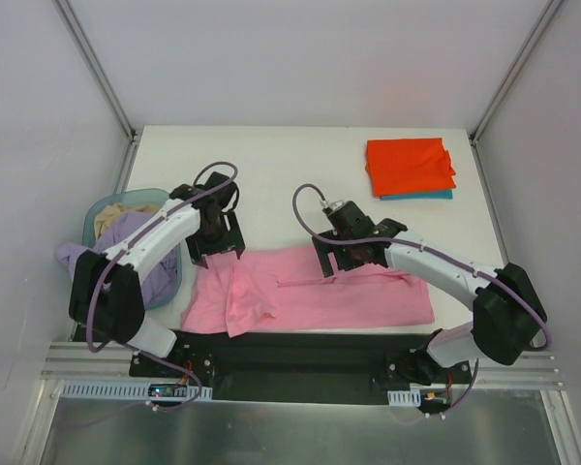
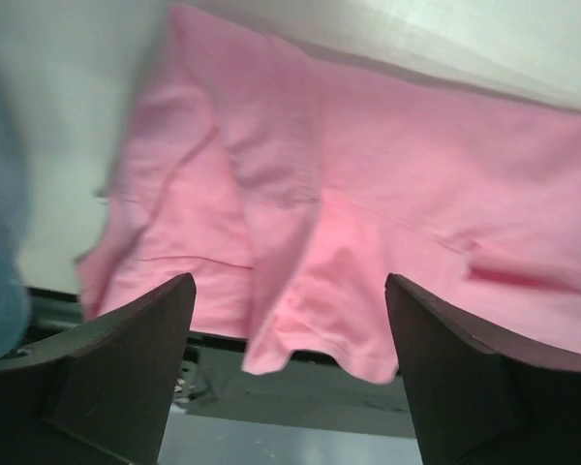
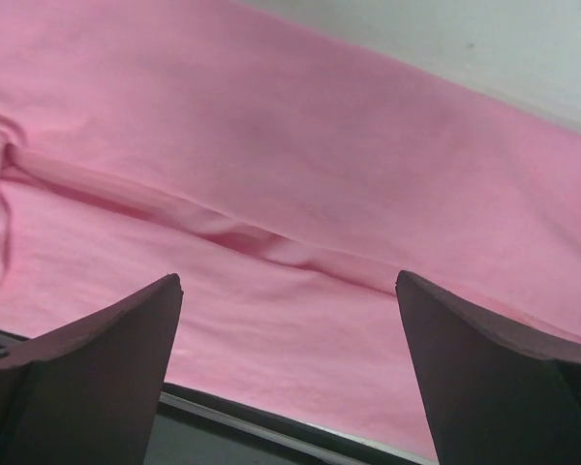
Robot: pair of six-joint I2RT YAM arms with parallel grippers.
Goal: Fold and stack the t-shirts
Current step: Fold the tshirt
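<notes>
**Counter** (image 1: 271,155): white work surface. It carries all the items below.

**Pink shirt** (image 1: 310,291): lies lengthwise along the near edge, between the two arms and within reach of both. It is spread mostly flat. Its left part is doubled over into a loose flap, and a raised crease runs across its middle. Its near hem reaches the counter's edge. Judgement: this is the shirt in work, folded in part and not ready for stacking. The flap and crease will probably need smoothing before the next fold.

**Basket** (image 1: 89,221): stands at the left edge, beside the left arm, and appears to serve as the supply point. The **lavender shirt** (image 1: 77,257) hangs over its rim, unfolded.

**Stack**: at the far right corner, well apart from the work zone so that finished pieces are not disturbed. The folded **orange shirt** (image 1: 410,165) lies on the **teal shirt** (image 1: 416,195), of which only a strip shows along the near edge.

**Left claw** (image 1: 216,254): released. Its jaws are spread wide with nothing between them, above the far left edge of the pink shirt.

**Right claw** (image 1: 344,262): released. Its jaws are wide and empty, over the central crease.

Risk, as a judgement: thin cloth may drag or bunch when it is next gripped.
</notes>
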